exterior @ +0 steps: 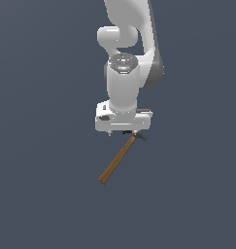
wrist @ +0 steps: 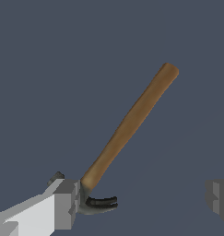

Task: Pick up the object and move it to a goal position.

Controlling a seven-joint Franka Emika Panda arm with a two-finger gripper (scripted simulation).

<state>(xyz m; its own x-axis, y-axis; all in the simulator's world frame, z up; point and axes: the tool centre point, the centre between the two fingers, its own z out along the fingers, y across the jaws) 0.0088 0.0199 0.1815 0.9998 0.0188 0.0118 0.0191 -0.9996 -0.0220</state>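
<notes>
A small claw hammer (exterior: 118, 159) is seen directly beneath the white Panda arm's gripper (exterior: 128, 132), its dark metal head (wrist: 98, 204) tucked under the gripper body and its brown wooden handle (wrist: 130, 125) slanting down toward the exterior view's left. In the wrist view the gripper (wrist: 143, 200) is spread wide: one finger (wrist: 62, 203) lies just beside the hammer head, seemingly touching it, while the other finger (wrist: 218, 199) stands well apart, so nothing is pinched. The plain dark blue-grey surface (exterior: 42, 194) shows no edges or corners. No brand, label or writing can be read anywhere.
</notes>
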